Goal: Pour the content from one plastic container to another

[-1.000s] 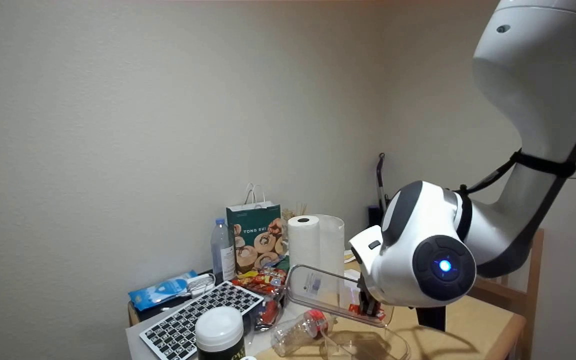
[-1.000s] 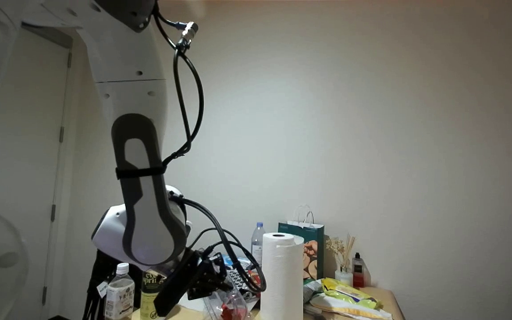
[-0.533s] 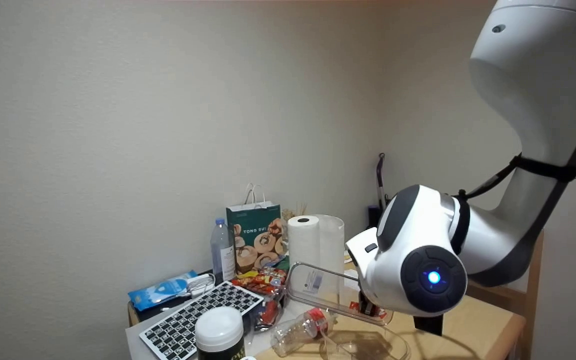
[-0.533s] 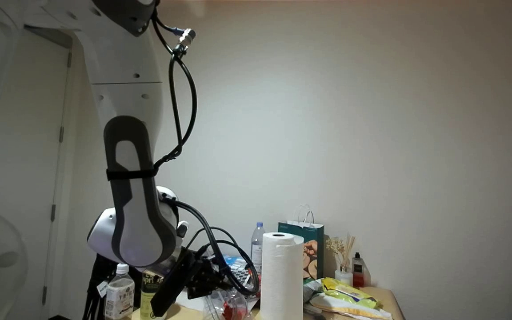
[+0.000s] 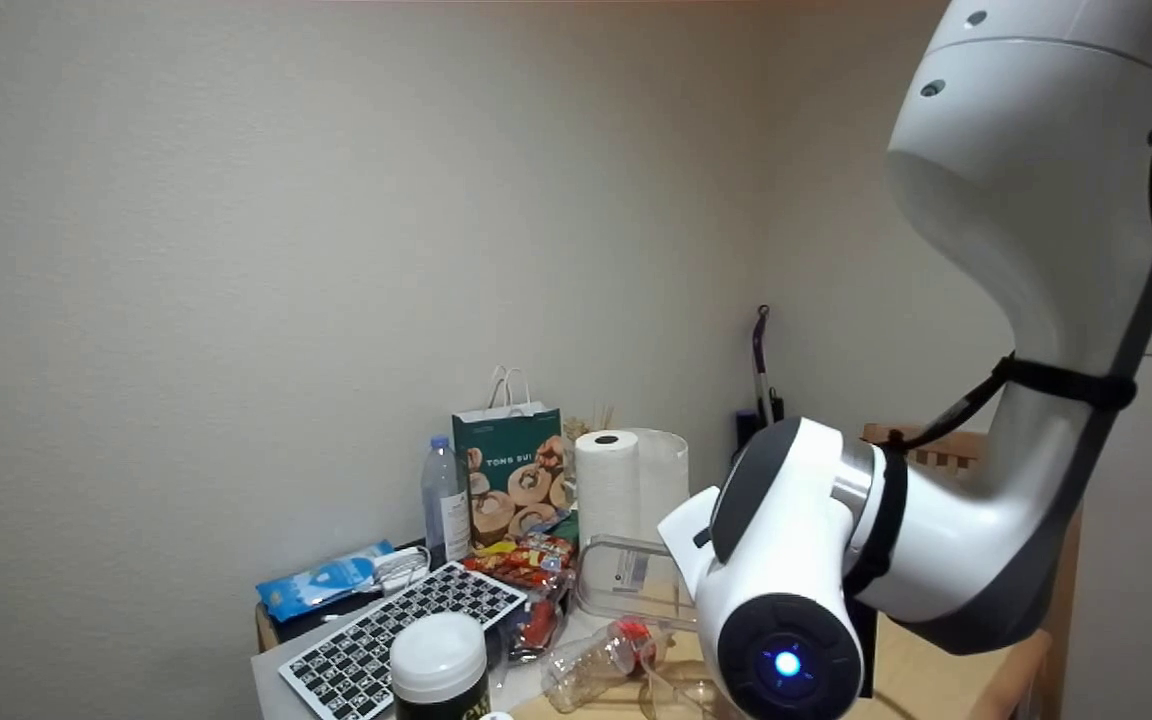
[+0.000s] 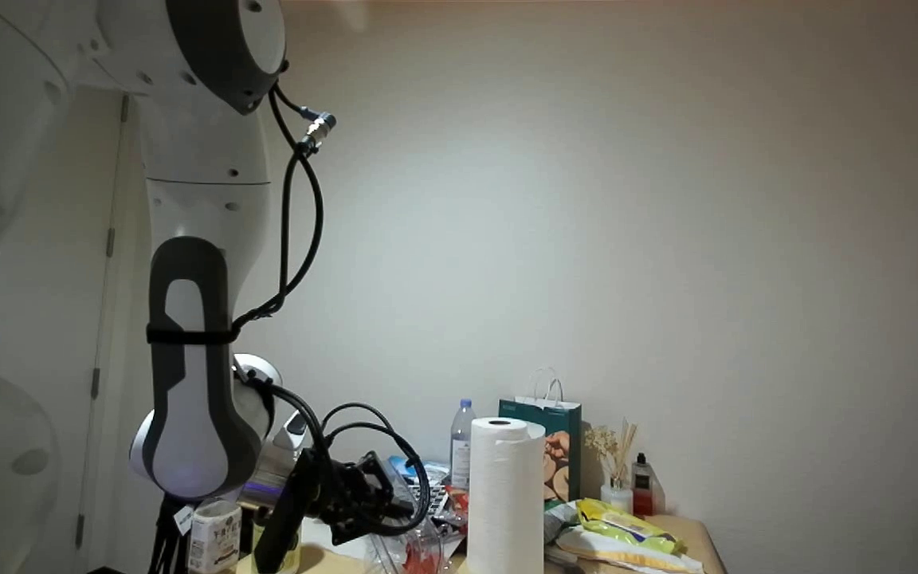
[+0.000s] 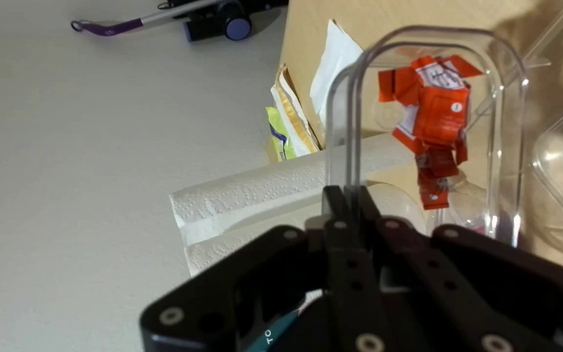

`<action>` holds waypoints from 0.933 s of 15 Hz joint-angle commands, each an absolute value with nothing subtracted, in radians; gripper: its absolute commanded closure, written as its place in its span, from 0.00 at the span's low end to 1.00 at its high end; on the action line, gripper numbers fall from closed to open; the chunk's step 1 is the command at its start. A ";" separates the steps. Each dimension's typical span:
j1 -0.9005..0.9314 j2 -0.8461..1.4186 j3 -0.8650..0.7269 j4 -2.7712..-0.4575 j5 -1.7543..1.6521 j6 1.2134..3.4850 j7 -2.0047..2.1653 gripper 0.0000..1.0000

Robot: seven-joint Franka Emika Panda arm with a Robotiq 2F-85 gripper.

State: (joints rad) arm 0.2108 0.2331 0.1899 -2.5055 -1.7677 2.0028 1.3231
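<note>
In the wrist view my gripper (image 7: 352, 200) is shut on the thin side wall of a clear plastic container (image 7: 508, 132). Several red packets (image 7: 440, 115) lie inside it, seen through its opening. It hangs tilted in an exterior view, where part of this container (image 5: 626, 580) shows in front of the paper-towel roll; the arm covers the rest of it and my gripper. Beneath it, a second clear container (image 7: 562, 190) stands on the table; its wall edges (image 5: 676, 690) show faintly beside the arm. Whether the two containers touch I cannot tell.
A white paper-towel roll (image 5: 607, 490) stands close behind the held container. A clear bottle with a red cap (image 5: 586, 670) lies left of the second container. Nearby are a checkered board (image 5: 401, 640), a white-lidded jar (image 5: 439, 660) and red snack bags (image 5: 526, 565).
The arm has kept my gripper at about the same height, and its wrist has swung down and left in an exterior view. The held container's tilt has changed, and the red packets there are now behind the arm.
</note>
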 commanded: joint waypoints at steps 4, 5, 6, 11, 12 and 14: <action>0.243 0.272 0.221 -2.499 -1.767 1.800 1.309 0.95; 0.255 0.285 0.228 -2.497 -1.768 1.739 1.315 0.95; 0.268 0.301 0.238 -2.492 -1.765 1.683 1.322 0.95; 0.290 0.365 0.278 -2.456 -1.751 1.581 1.313 0.95; 0.293 0.370 0.288 -2.447 -1.751 1.580 1.307 0.95; 0.296 0.382 0.303 -2.433 -1.757 1.575 1.318 0.95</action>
